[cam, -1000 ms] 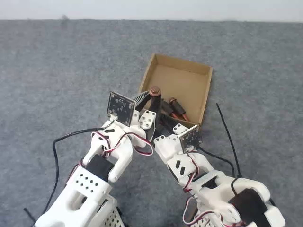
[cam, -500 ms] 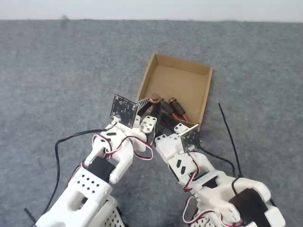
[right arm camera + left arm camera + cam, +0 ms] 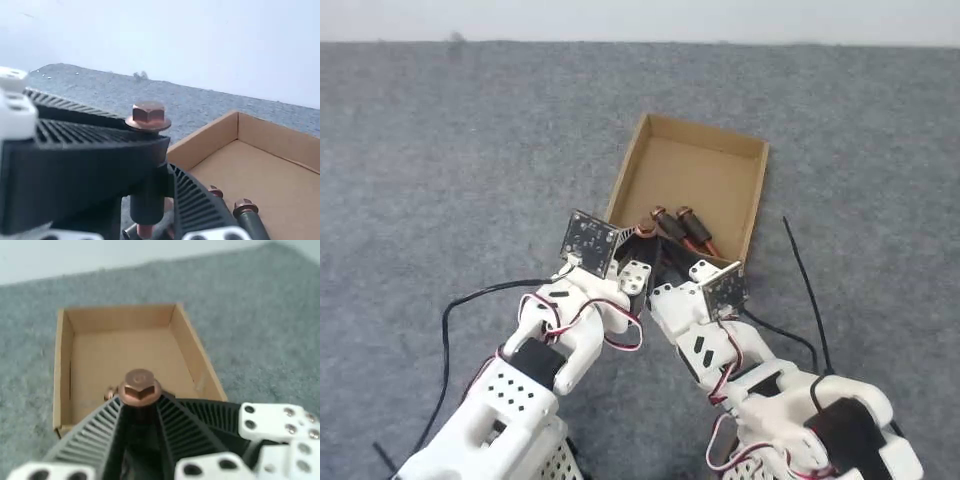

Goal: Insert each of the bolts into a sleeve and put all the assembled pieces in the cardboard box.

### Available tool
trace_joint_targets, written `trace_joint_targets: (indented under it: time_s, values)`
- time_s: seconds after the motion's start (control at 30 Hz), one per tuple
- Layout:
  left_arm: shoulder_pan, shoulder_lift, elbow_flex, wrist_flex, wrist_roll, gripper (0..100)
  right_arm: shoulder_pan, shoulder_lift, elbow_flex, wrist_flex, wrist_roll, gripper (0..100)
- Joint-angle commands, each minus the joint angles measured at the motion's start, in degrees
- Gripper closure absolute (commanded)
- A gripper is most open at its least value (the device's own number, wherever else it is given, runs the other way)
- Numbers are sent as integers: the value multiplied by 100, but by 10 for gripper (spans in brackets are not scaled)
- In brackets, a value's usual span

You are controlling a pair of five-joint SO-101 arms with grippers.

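A copper bolt point(image 3: 139, 386) stands in a black sleeve point(image 3: 149, 200), with its head point(image 3: 148, 116) on top. My left gripper point(image 3: 139, 407) is shut on this piece and holds it upright over the near edge of the cardboard box point(image 3: 765, 152). In the high view the left gripper point(image 3: 638, 240) is at the box's near left corner. My right gripper point(image 3: 667, 264) is close beside it, shut on the sleeve's lower end. Two assembled pieces point(image 3: 672, 227) point(image 3: 697, 233) lie inside the box near its front wall.
Grey carpet covers the table around the box point(image 3: 64, 340). A black cable point(image 3: 807, 292) runs along the carpet right of the box, another point(image 3: 443, 330) curls left of the left arm. The far half of the box floor point(image 3: 700, 175) is bare.
My left gripper has moved down with the bolt, lowering it toward the box's near edge. The right arm has hardly moved.
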Motion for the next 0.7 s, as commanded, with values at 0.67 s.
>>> trace_joint_targets:
  time_s: [0.67]
  values:
    - [-88, -202, 303, -422, -53, 882, 356, -224, 88, -31, 70, 992]
